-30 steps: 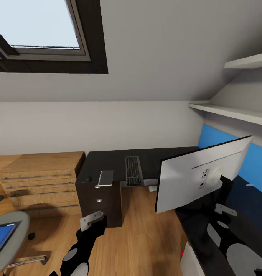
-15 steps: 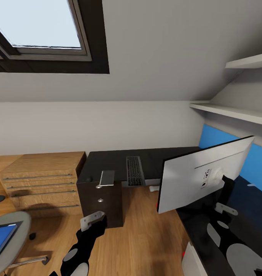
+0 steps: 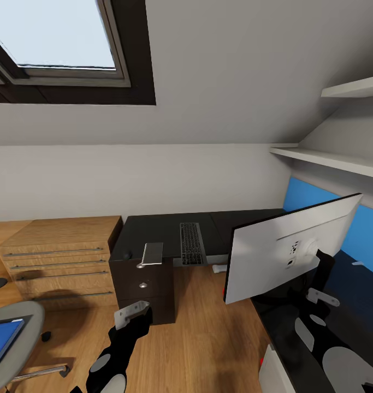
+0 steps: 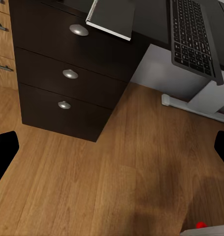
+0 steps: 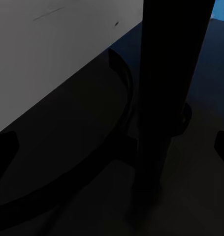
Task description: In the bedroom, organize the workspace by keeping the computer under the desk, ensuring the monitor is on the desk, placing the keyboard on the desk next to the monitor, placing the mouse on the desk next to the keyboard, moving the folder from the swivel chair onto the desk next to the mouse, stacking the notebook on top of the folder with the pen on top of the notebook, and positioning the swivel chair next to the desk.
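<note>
The monitor [image 3: 273,256] stands on the black desk [image 3: 153,229] at the right, its pale back toward me. Its black stand post [image 5: 171,88] rises between the fingers of my open right gripper [image 5: 112,147], with no contact visible. The keyboard [image 3: 190,244] lies on the desk's far wing, with the grey notebook [image 3: 152,253] and the small dark mouse [image 3: 126,255] to its left. My left gripper [image 3: 132,315] hangs open over the floor before the drawer unit [image 4: 67,73]. The blue folder [image 3: 1,339] lies on the swivel chair [image 3: 22,322] at lower left. The computer's pale corner [image 3: 273,371] shows under the desk edge.
A light-wood drawer chest [image 3: 55,256] stands left of the desk. Wall shelves [image 3: 339,159] and a blue wall panel [image 3: 366,229] are at the right, a skylight [image 3: 60,38] above. Open wood floor [image 3: 208,338] lies between chair and desk.
The whole view has shifted slightly to the right, so the camera moved. Neither arm nor any object has visibly moved.
</note>
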Robot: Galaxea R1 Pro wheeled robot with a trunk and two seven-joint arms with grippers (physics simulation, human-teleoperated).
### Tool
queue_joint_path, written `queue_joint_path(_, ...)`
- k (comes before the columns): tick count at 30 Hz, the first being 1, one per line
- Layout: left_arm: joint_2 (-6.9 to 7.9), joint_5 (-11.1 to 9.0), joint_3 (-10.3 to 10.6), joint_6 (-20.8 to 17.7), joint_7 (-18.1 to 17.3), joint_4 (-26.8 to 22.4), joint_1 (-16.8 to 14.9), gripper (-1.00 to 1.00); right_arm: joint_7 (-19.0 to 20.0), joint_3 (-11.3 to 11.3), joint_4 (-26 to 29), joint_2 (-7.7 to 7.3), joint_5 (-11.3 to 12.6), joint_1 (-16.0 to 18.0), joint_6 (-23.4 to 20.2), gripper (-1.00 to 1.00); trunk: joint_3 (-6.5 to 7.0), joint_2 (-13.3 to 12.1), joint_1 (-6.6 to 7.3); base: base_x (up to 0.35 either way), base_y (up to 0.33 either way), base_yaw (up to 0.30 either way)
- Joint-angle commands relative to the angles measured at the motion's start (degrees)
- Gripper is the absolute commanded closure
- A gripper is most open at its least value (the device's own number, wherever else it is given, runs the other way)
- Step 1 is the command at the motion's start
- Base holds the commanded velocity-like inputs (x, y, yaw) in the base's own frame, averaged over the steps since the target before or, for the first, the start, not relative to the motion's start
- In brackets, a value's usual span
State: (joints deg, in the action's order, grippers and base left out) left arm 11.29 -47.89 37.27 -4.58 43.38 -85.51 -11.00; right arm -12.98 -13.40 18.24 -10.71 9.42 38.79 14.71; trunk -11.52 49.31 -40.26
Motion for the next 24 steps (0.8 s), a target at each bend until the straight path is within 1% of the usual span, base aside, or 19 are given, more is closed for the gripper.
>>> queue_joint_path(1, 0.05, -0.1, 0.1, -0.3, 0.4, -0.1, -0.1, -1.0, 0.0, 0.1, 0.0, -0.01, 0.6, 0.1, 0.3, -1.0, -0.09, 0.1, -0.01, 0.0, 0.0, 0.0)
queue_joint_path(6, 0.05, -0.1, 0.2, -0.3, 0.4, -0.1, -0.1, -1.0, 0.1, 0.1, 0.0, -0.01, 0.5, 0.1, 0.6, -1.0, -0.06, 0.1, -0.01, 0.0, 0.0, -0.005)
queue_joint_path(14, 0.05, -0.1, 1.1, -0.3, 0.4, -0.1, -0.1, -1.0, 0.0, 0.1, 0.0, -0.01, 0.5, 0.1, 1.0, -1.0, 0.22, 0.1, -0.01, 0.0, 0.0, -0.09)
queue_joint_path(24, 0.05, -0.1, 1.3, -0.3, 0.4, -0.1, -0.1, -1.0, 0.0, 0.1, 0.0, -0.01, 0.5, 0.1, 1.0, -1.0, 0.25, 0.1, -0.01, 0.0, 0.0, -0.01)
